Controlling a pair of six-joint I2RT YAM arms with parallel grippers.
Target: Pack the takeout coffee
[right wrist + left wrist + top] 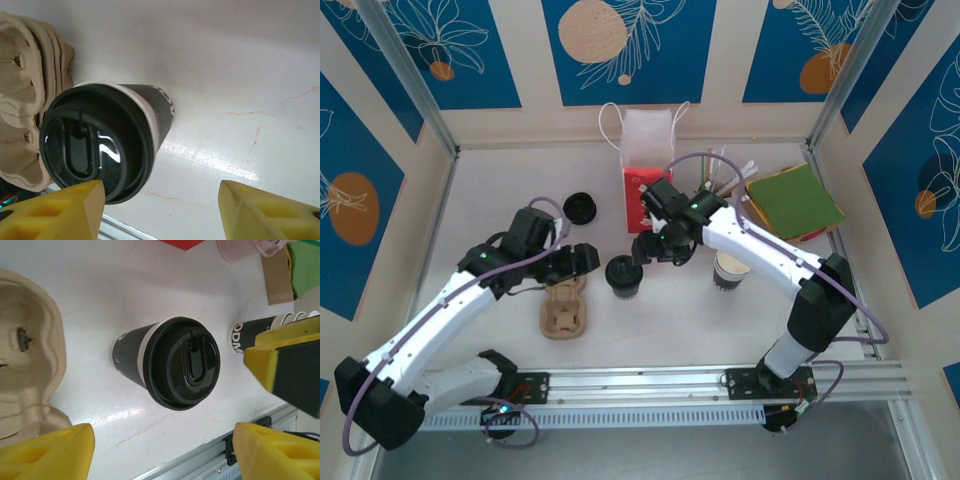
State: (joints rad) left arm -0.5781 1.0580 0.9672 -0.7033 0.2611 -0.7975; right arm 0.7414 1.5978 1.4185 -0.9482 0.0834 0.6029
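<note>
The takeout coffee (pixel 623 275), a dark-banded white cup with a black lid, stands upright on the table between my two grippers. My left gripper (pixel 582 260) hangs just left of it, open. In the left wrist view the cup (pixel 170 362) lies ahead of the open left gripper (pixel 162 455), with bare table between the yellow fingers. My right gripper (pixel 655 250) is just right of the cup and a little behind it, open. In the right wrist view the cup (pixel 100 140) sits against the left fingertip (pixel 55 210) of the right gripper (pixel 162 212), outside the jaws.
A cardboard cup carrier (pixel 565 308) lies left and in front of the cup. A lidless cup (pixel 730 268) stands to the right under the right arm. At the back are a red and white bag (pixel 645 165), a loose black lid (pixel 580 208) and green napkins (pixel 795 200).
</note>
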